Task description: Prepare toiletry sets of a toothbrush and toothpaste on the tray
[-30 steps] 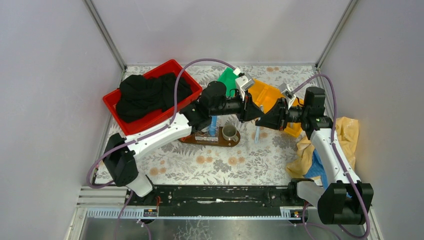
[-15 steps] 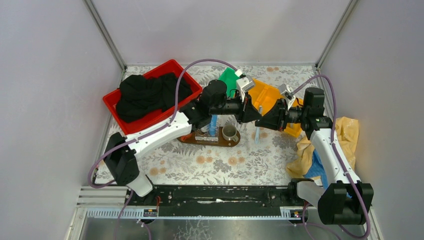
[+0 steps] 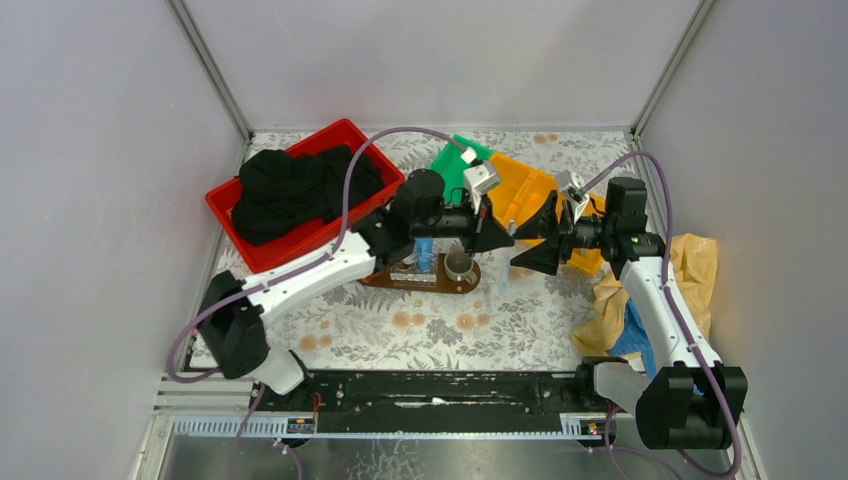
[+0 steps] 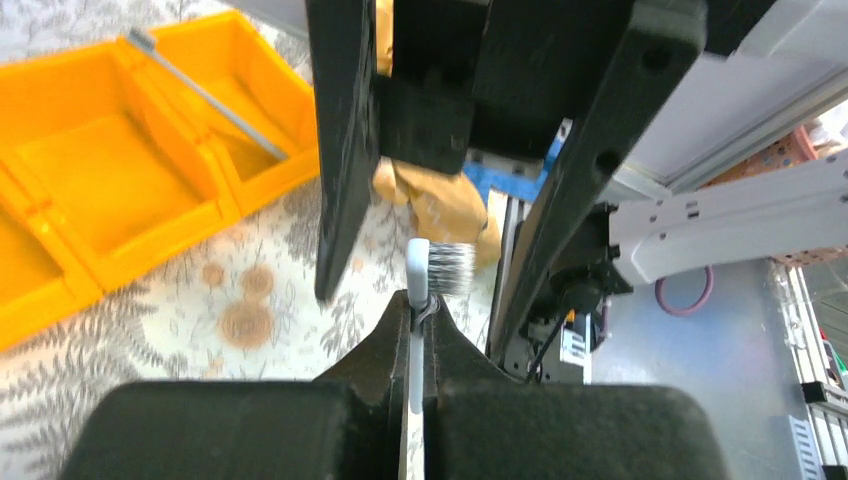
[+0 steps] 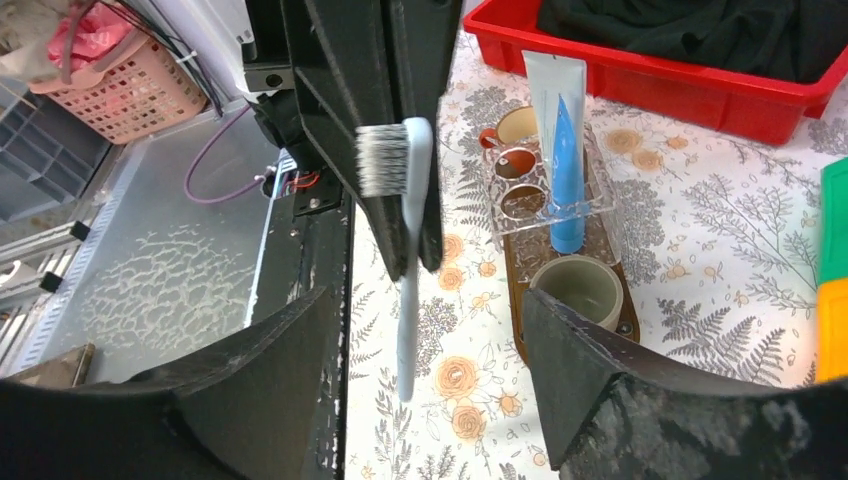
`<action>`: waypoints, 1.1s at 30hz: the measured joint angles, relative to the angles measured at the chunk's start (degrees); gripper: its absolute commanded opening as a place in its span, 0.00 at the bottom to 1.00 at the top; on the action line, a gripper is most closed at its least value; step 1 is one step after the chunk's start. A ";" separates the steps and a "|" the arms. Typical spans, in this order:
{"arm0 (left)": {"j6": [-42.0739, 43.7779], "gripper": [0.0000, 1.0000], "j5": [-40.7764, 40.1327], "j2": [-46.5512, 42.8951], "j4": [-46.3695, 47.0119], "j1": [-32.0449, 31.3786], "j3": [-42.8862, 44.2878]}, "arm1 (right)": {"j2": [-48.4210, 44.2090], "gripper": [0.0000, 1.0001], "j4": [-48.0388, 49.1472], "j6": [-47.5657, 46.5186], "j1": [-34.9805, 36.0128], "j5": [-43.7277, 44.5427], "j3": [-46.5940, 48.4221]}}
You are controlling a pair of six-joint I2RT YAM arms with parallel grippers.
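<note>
Toothbrush first: your left gripper is clamped on its handle, with the bristle head sticking out past the fingertips. It is not on the tray; it is held over the flowered table just beyond the tray's right end, the end where the grey cup stands. I cannot tell whether its lower tip touches the table. Your right gripper faces the left one at the same spot, off that same end of the tray. Its fingers are spread wide to either side of the toothbrush, touching neither the brush nor anything else. On the tray itself, a clear plastic holder stands in the middle, next to the cup. A white toothpaste tube and a blue toothpaste tube stand upright in the holder, one against the other. A second, brownish cup sits at the tray's far left end, beyond the holder. Behind the tray and to its left is a red crate filled with black cloth. Behind the tray's right end are orange bins, and a thin grey stick lies across one of them. Your left arm reaches across over the tray, so part of the tray is hidden in the top view.
</note>
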 measured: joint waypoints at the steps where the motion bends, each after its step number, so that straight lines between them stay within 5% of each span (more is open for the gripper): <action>1: 0.15 0.00 -0.46 -1.57 0.68 0.07 -2.51 | 0.00 0.82 -0.76 -0.94 0.00 0.35 0.07; 11: 1.01 0.00 -10.51 -26.36 10.19 2.27 -30.60 | 0.04 0.85 -11.58 -11.69 0.04 3.85 3.13; 19: 4.46 0.00 -30.56 -44.87 10.54 2.29 -40.24 | 0.85 0.85 -14.93 -15.41 0.04 6.82 3.37; 33: 6.54 0.00 -50.53 -51.56 17.03 3.50 -52.37 | 2.16 0.85 -17.11 -17.99 0.04 8.83 3.74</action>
